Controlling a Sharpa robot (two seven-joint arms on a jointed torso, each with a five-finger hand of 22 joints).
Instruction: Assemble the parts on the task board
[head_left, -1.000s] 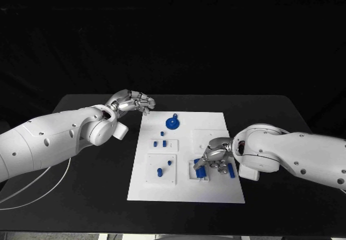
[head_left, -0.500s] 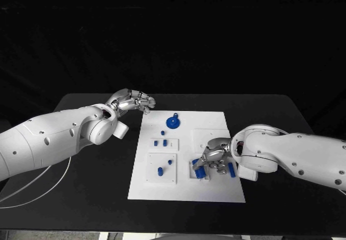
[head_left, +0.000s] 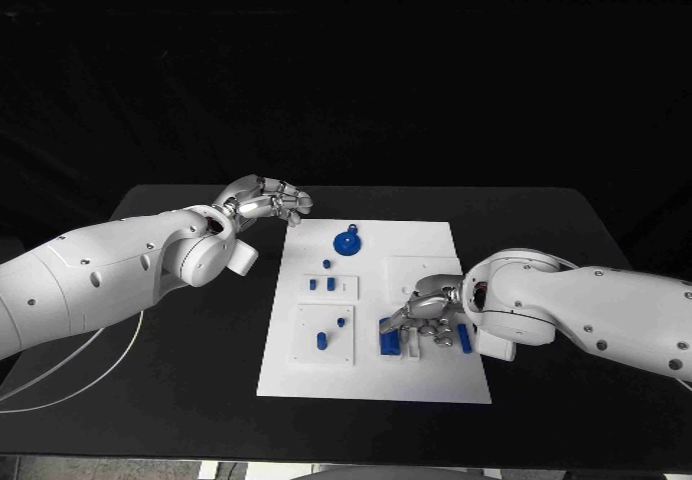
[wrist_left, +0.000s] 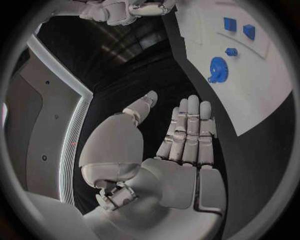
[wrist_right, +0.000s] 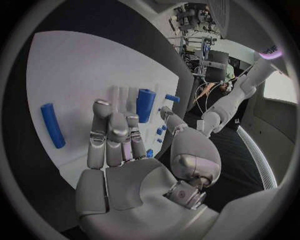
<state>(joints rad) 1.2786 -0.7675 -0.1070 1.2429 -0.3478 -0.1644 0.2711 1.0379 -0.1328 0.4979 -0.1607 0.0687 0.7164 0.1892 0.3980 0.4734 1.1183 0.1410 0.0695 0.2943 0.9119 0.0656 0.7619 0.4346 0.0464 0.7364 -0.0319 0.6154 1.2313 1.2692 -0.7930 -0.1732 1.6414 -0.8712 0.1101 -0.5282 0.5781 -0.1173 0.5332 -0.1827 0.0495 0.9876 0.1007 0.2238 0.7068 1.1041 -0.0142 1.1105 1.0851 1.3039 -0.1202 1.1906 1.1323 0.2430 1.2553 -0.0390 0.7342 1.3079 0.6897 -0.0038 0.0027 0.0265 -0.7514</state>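
The white task board (head_left: 430, 248) lies mid-table. My right hand (head_left: 428, 320) hovers over its near right part, fingers spread and holding nothing. A blue cylinder part (head_left: 389, 338) lies in a white fixture just beside those fingers; in the right wrist view this cylinder (wrist_right: 145, 104) sits past the fingertips (wrist_right: 102, 108), apart from them. A long blue bar (head_left: 463, 336) lies on the hand's other side, near the board's right edge. My left hand (head_left: 265, 201) hangs off the board's far left corner, empty, its fingers (wrist_left: 189, 131) straight and together.
A blue gear (head_left: 346, 243) stands at the board's far middle, with a small peg (head_left: 326, 265) below it. Two blue blocks (head_left: 320, 286) sit in a left plate, and two small pieces (head_left: 330, 333) in the plate nearer me. Black table surrounds the board.
The blue cylinder was tilted under my right fingers; now it lies flat in the fixture and the fingers have spread away from it. The left hand has stayed put.
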